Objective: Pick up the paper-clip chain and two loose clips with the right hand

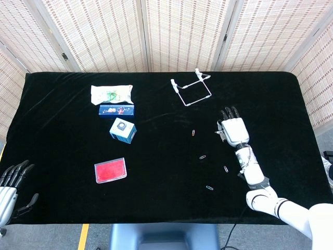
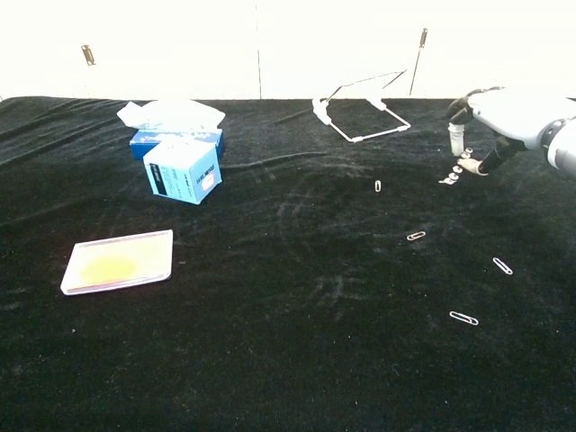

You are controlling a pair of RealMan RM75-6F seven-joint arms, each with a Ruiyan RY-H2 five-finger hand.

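A white linked wire loop (image 1: 191, 90) (image 2: 362, 115), which looks like a frame stand, lies at the back centre of the black table (image 1: 156, 172). Loose clips lie at mid-right: one (image 1: 194, 133) (image 2: 378, 185), another (image 1: 202, 157) (image 2: 415, 236), a third (image 1: 226, 169) (image 2: 502, 265), and the nearest (image 1: 209, 187) (image 2: 463, 318). My right hand (image 1: 233, 129) (image 2: 500, 112) hovers palm-down, fingers pinching a short silver chain, whose lower end is at a further small clip; that clip is still in view. My left hand (image 1: 10, 188) hangs off the table's front left, holding nothing.
At the left stand a white packet (image 1: 111, 93), a dark blue flat box (image 1: 116, 110), a light blue cube box (image 1: 123, 129) (image 2: 183, 171) and a red card case (image 1: 110, 170) (image 2: 118, 261). Woven screens close off the back.
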